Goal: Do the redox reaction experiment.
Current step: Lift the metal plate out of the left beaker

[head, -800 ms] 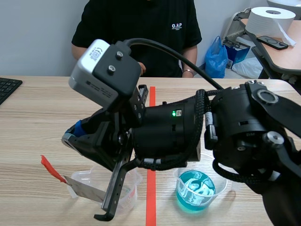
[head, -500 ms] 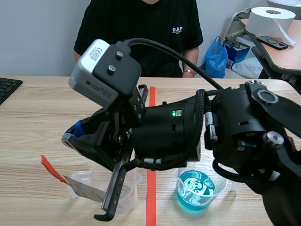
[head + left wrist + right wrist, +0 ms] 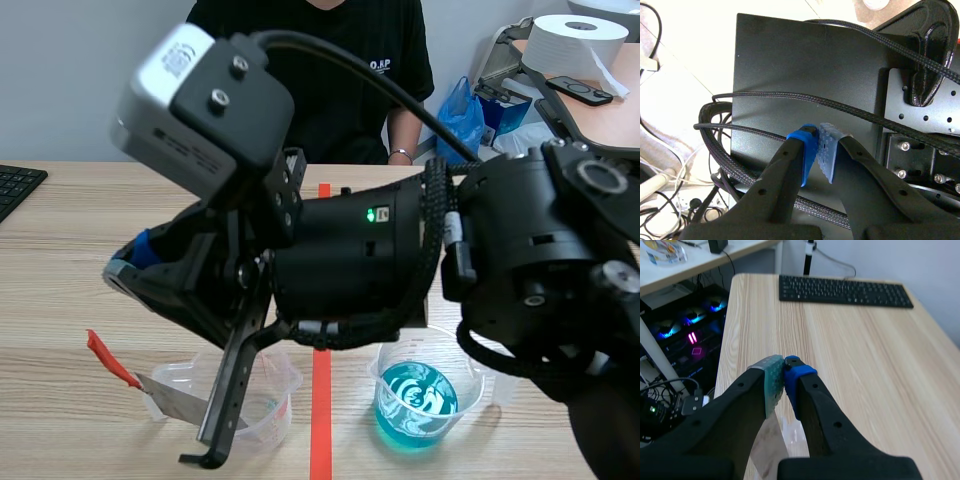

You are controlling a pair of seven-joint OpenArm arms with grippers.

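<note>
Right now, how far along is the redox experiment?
Done: blue solution is poured in its beaker; the metal strip leans in the clear beaker. In hand: nothing; the right arm's jaws are shut empty above the strip. Left: the strip isn't in the blue solution yet.

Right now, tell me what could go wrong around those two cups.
1. The right arm's black bracket hangs in front of the clear cup; a sideways sweep could tip it and flick off the grey strip across its rim.
2. The cup of blue liquid sits open under the arm's bulk; lowering could spill it.
3. The right gripper has its fingers shut; it cannot take the strip until opened.
</note>
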